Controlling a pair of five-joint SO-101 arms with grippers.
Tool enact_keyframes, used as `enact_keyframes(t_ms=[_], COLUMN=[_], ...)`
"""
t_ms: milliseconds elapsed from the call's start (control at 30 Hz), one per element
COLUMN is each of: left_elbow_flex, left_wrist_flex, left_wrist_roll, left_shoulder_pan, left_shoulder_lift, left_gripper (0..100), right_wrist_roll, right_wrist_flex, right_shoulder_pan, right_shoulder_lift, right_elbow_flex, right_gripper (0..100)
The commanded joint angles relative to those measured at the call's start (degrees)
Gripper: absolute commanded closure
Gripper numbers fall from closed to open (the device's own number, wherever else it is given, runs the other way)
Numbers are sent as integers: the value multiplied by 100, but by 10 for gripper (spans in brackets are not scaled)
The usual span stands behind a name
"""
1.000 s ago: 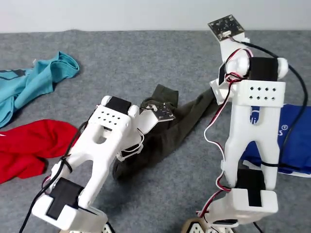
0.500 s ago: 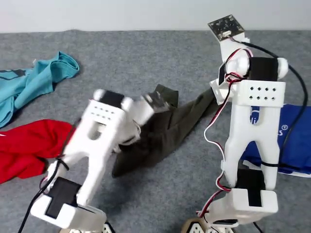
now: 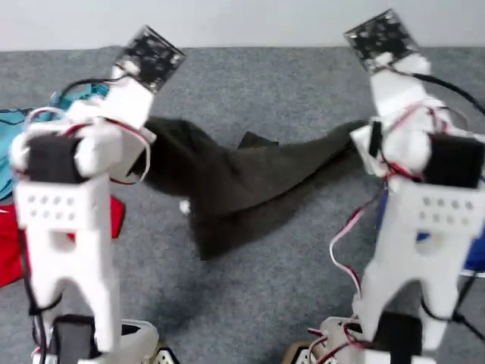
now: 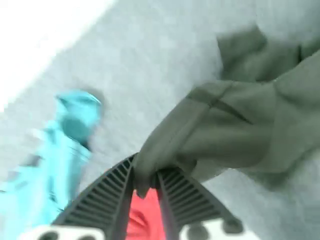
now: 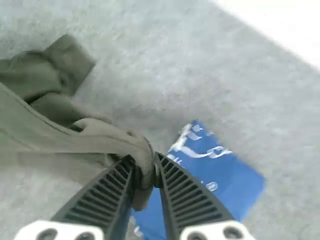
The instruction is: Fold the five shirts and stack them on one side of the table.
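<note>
The grey cloth-covered desk [image 3: 288, 91] carries both arms. The olive shirt [image 3: 242, 178] is stretched between them over the desk's middle, its lower part sagging toward the surface. The left hand [image 4: 145, 187] is clamped on one edge of it and the right hand [image 5: 145, 172] on the opposite edge (each pinches bunched cloth). A teal shirt [image 4: 70, 130] and a red shirt [image 4: 142, 220] lie near the left arm, and a blue shirt [image 5: 215, 175] lies near the right.
</note>
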Motion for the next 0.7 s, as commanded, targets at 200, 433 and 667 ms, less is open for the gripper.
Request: enact_keyframes(t_ms=[200, 433, 667], left_elbow_flex=[-2879, -4031, -4637], left_wrist_flex=[-589, -1310, -818], left_wrist_roll=[-334, -1653, -2567], left_shoulder_pan=[-44, -53, -62], left_shoulder_lift=[-571, -607, -615], left_gripper=[994, 994, 994], right_wrist_roll=[176, 695, 993], right_wrist_flex=[-699, -1270, -2026], right_shoulder_pan=[435, 927, 1130], right_shoulder_lift=[-1455, -1991, -2290], right_elbow_flex=[-360, -360, -360], right_gripper=[988, 988, 988])
